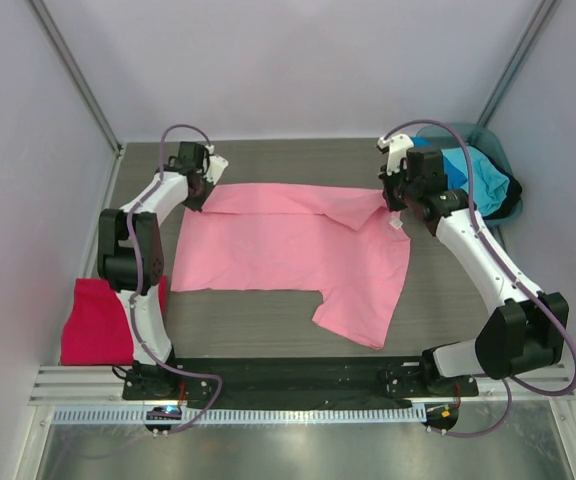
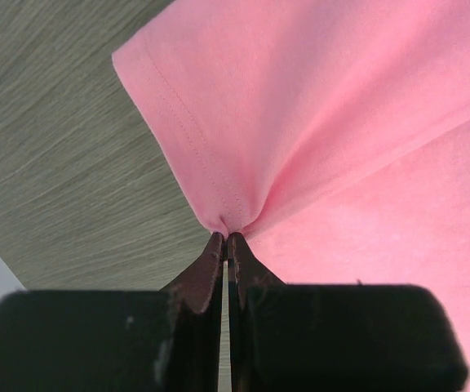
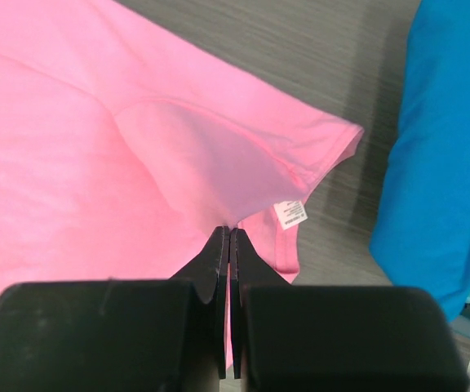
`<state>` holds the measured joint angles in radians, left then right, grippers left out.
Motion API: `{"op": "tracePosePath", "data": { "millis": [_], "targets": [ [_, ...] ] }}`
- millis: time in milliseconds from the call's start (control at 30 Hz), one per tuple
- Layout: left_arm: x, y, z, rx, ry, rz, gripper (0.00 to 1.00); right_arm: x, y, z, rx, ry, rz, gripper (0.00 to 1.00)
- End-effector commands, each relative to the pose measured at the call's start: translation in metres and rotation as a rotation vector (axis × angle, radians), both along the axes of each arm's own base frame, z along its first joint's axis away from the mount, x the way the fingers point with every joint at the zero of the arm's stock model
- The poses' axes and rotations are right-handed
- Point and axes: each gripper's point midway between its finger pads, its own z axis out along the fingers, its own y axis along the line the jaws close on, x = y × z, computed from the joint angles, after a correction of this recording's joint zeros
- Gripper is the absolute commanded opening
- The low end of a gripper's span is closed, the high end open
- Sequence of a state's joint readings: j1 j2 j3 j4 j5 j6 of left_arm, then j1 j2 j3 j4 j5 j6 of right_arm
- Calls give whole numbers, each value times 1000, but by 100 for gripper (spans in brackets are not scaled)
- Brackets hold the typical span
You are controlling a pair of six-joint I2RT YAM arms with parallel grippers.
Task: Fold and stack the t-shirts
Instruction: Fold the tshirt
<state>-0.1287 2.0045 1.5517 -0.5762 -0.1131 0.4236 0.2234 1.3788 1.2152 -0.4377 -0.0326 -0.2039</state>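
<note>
Left tool point(image 2: 225, 238) and right tool point(image 3: 229, 231) pinch the pink t-shirt point(image 1: 288, 252) lying crosswise, collar seemingly rightward.

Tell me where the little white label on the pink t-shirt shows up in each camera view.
Top external: the white label sits at the far right corner of the pink t-shirt, right of centre.
Left wrist: not in view; only a pinched pink hem shows.
Right wrist: the label is just right of the tips of the right fingers, near the middle.
Shared landmark: the pink t-shirt, seen in all three views.
</note>
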Motion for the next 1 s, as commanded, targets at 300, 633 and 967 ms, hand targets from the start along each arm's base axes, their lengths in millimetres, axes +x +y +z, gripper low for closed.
{"op": "tracePosePath", "data": {
  "millis": [300,633,967],
  "targets": [
    [-10,15,-1,27,-13,52,0,-34,24,-15,75,79,83,2],
    [21,30,77,0,-205,160,43,-1,21,43,57,-44,24,36],
    [66,25,53,-90,-62,203,53,76,-7,-16,-67,24,-75,32]
  ]
}}
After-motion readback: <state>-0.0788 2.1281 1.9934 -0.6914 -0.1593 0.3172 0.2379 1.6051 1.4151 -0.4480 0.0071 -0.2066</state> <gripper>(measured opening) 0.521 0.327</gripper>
